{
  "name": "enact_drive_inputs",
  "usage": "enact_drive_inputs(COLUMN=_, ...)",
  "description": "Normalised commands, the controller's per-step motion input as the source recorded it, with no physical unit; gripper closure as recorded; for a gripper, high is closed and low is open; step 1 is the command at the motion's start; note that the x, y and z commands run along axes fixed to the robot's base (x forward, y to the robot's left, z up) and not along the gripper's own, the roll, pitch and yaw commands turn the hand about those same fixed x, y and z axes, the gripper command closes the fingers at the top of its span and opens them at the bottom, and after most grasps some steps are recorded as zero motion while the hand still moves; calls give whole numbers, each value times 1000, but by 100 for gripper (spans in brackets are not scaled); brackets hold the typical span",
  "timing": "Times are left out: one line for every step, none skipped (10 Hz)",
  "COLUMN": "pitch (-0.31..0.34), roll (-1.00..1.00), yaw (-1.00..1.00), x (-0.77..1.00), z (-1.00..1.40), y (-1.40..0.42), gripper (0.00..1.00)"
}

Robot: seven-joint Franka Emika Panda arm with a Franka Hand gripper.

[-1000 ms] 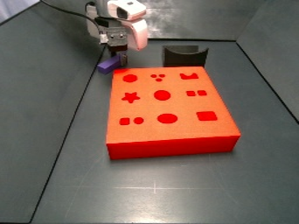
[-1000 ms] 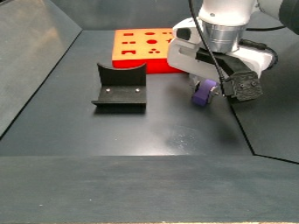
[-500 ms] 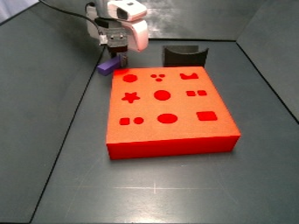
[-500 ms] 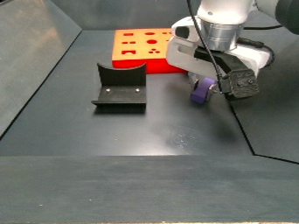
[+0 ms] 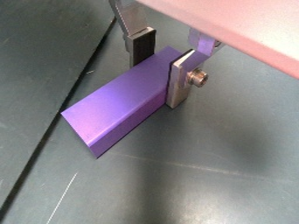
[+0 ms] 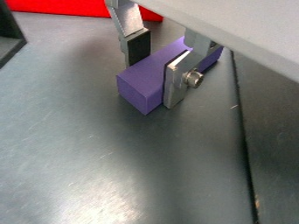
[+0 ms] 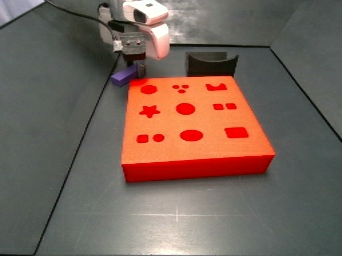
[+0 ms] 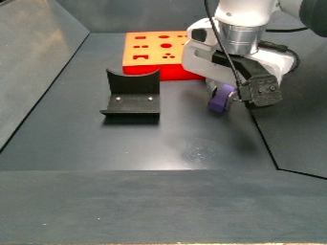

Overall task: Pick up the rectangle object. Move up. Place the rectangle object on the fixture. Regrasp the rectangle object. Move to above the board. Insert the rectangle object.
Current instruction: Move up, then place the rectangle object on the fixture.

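Note:
The lilac rectangle object (image 5: 111, 114) lies on the dark floor, next to the far left corner of the red board (image 7: 201, 150). It also shows in a wrist view (image 6: 142, 86) and in both side views (image 7: 123, 73) (image 8: 223, 101). My gripper (image 5: 160, 74) is down over it and straddles one end. One dark pad lies against one long side and the silver plate against the other, as the wrist view (image 6: 156, 72) also shows. The gripper also shows in both side views (image 7: 128, 60) (image 8: 230, 92). The black fixture (image 7: 211, 64) (image 8: 129, 96) stands empty behind the board.
The board (image 8: 160, 46) has several dark cutouts in its top. Sloping dark walls enclose the floor; a wall seam runs close beside the block (image 5: 47, 149). A strip of the board (image 6: 59, 7) shows behind the gripper.
The gripper has shifted only slightly at the block. The block lies in the same place on the floor.

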Motion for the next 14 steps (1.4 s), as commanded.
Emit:
enact_drive_inputs(pitch=-13, roll=5, yaw=19, x=43, z=835, y=56, gripper=100)
enact_drive_inputs(pitch=23, roll=-8, yaw=18, x=17, z=716, y=43, gripper=100)
enact_drive_inputs(pitch=31, roll=-14, yaw=16, x=11, z=639, y=32, gripper=100)
enact_drive_inputs(pitch=40, roll=-26, yaw=16, x=-2, z=463, y=15, gripper=100)
enact_drive_inputs(pitch=34, roll=-37, yaw=16, x=-9, z=272, y=2, gripper=100)
enact_drive_inputs(pitch=0, roll=0, yaw=0, x=0, z=1000, y=0, gripper=100)
enact_drive_inputs(pitch=-3, roll=-5, yaw=0, x=0, z=1000, y=-1, gripper=100)
enact_drive_inputs(pitch=10, roll=-17, yaw=4, x=-6, z=1000, y=-5, gripper=100)
enact_drive_inputs(pitch=14, roll=-27, yaw=7, x=-9, z=1000, y=-8, gripper=100)
enact_drive_inputs(pitch=20, roll=-39, yaw=11, x=-14, z=1000, y=-12, gripper=100)
enact_drive_inputs(pitch=21, roll=-45, yaw=13, x=-16, z=1000, y=-13, gripper=100)
enact_drive_inputs(pitch=26, roll=-60, yaw=13, x=-20, z=1000, y=-20, gripper=100)
enact_drive_inputs(pitch=28, roll=-67, yaw=14, x=-21, z=1000, y=-24, gripper=100)
enact_drive_inputs(pitch=32, roll=-78, yaw=14, x=-14, z=825, y=-23, gripper=100)
